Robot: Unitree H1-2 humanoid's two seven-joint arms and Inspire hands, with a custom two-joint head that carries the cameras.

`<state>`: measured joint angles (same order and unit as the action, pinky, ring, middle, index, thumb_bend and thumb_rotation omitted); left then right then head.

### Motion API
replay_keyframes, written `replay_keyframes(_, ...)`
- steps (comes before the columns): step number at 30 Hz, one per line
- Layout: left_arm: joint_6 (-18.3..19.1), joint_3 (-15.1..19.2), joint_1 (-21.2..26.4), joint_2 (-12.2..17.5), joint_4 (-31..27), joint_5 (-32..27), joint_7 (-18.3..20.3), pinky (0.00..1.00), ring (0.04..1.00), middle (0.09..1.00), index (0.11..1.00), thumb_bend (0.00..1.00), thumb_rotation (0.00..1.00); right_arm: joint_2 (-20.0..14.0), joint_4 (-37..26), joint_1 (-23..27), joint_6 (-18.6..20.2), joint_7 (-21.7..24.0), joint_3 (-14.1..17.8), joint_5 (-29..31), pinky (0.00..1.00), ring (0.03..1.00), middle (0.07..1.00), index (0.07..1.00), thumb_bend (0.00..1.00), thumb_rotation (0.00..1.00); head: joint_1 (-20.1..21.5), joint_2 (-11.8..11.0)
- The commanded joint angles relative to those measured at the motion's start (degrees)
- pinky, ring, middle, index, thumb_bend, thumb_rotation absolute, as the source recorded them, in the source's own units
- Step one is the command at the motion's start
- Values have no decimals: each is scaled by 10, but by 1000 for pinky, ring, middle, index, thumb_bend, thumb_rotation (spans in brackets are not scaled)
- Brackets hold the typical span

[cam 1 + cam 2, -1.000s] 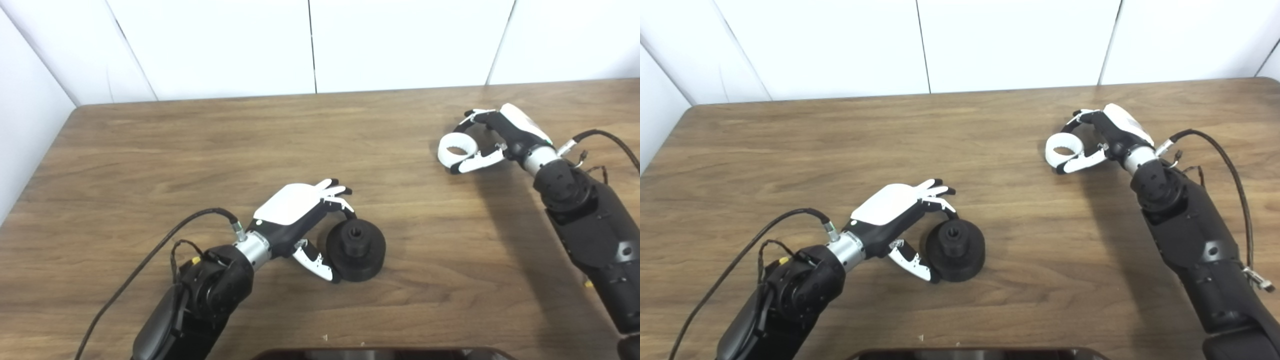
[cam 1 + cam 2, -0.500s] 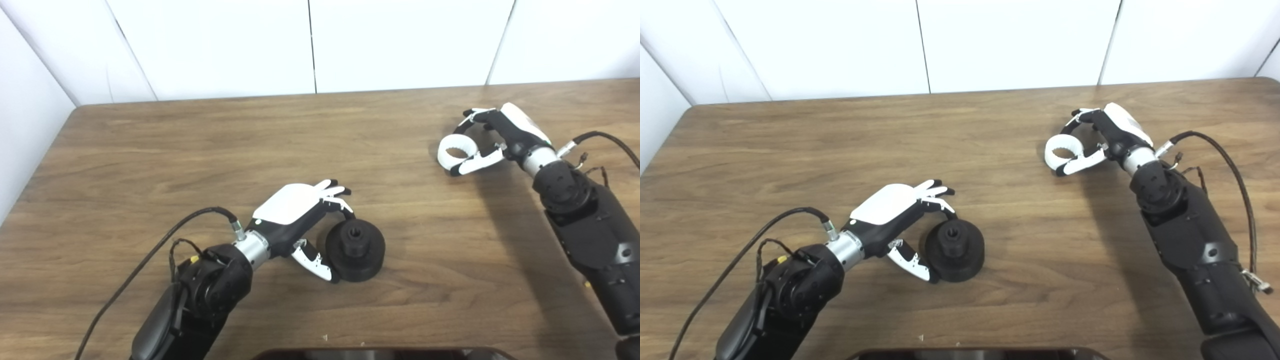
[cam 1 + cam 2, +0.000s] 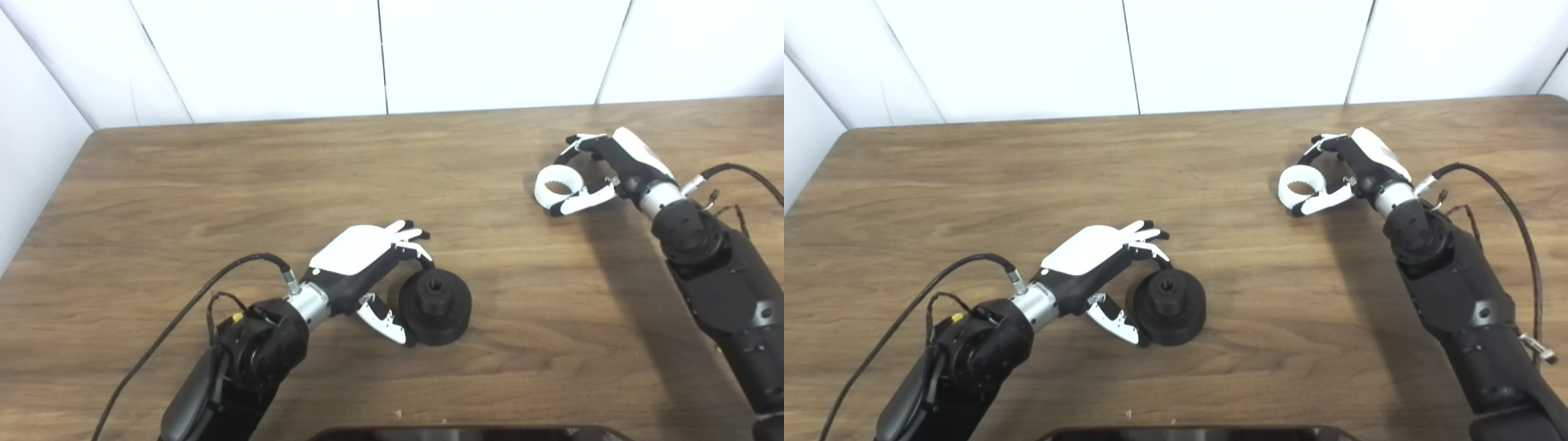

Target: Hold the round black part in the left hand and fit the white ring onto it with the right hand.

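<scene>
the round black part [image 3: 435, 299] sits on the wooden surface [image 3: 245, 184] near the middle front, a stepped disc with a small hole in its raised hub. the left robot hand [image 3: 367, 269] lies against its left side: the curled fingers [image 3: 411, 246] reach round the far edge of the part and the thumb [image 3: 383, 318] presses at its near left edge, so the robot hand is closed around the part, which rests flat on the surface (not lifted).

well apart, toward the far right, the right robot hand [image 3: 603, 168] is clamped on the white ring [image 3: 558, 188], fingers over the ring's far side and the thumb under its near side. the ring's opening faces up. whether the ring touches the surface or hangs just above it cannot be told. black cables run from both wrists.
</scene>
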<state>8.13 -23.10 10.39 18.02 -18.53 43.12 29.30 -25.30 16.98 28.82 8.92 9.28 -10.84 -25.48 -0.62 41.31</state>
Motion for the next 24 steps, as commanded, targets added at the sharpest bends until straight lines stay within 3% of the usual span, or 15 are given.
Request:
replay_keyframes(1, -11, 7, 15, 7, -15, 5, -8, 911, 1000, 947, 662, 864, 199, -12, -37, 15, -12, 2, 11, 7, 890, 953, 881, 492, 525, 144, 0, 0)
replay_keyframes(13, -11, 3, 17, 1, -10, 12, -8, 944, 1000, 946, 660, 861, 214, -26, -162, -13, 25, 56, 22, 15, 953, 969, 878, 492, 525, 147, 0, 1)
replay_keyframes(24, -9, 1, 19, -6, -6, 21, -9, 952, 1000, 947, 657, 867, 205, -30, -297, -50, 66, 110, 28, 34, 942, 966, 877, 491, 525, 144, -4, 1)
